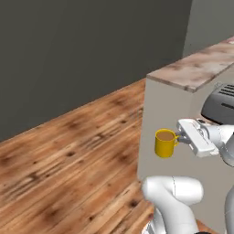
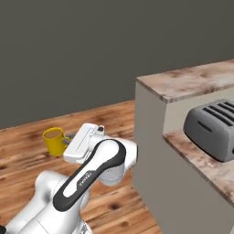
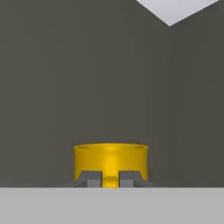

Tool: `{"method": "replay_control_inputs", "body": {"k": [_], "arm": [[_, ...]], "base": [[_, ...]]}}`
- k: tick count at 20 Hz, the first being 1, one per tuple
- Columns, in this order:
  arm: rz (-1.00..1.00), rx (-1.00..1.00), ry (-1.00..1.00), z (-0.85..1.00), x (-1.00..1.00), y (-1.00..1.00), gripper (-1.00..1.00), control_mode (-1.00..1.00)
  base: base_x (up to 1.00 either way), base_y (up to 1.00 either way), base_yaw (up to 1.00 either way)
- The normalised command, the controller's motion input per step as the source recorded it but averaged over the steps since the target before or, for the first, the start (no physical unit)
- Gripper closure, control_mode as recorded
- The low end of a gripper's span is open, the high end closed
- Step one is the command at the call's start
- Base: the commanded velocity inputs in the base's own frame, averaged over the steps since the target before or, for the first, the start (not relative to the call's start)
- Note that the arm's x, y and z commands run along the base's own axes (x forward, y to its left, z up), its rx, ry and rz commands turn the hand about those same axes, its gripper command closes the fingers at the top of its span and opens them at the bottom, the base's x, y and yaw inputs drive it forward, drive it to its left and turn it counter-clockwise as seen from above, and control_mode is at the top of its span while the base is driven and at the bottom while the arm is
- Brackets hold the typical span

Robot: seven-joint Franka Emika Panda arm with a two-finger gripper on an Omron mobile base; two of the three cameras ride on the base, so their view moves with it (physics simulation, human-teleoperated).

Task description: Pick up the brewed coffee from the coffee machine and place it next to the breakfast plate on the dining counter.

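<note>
A dark grey wall stands behind a wooden floor (image 1: 68, 146), and on the right a marbled counter (image 2: 183, 82) tops a plain beige front, with a grey toaster (image 2: 215, 128) on a lower counter beyond it. The tool (image 1: 183, 139) is clenched on the handle of the yellow mug (image 1: 164, 143). The mug hangs upright in the air above the floor, left of the beige front, with brown coffee inside.
</note>
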Motion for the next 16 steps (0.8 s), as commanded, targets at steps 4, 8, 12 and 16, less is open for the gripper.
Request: {"method": "replay_control_inputs", "body": {"k": [4, 8, 12, 16], "arm": [[0.00, 0.00, 0.00, 0.00, 0.00, 0.00, 1.00, 1.00], [0.00, 0.00, 0.00, 0.00, 0.00, 0.00, 1.00, 1.00], [0.00, 0.00, 0.00, 0.00, 0.00, 0.00, 1.00, 1.00], [0.00, 0.00, 0.00, 0.00, 0.00, 0.00, 1.00, 1.00]], "base": [[0.82, 1.00, -0.59], [0.81, 1.00, -0.59], [0.76, 1.00, -0.58], [0.69, 1.00, -0.56]]}}
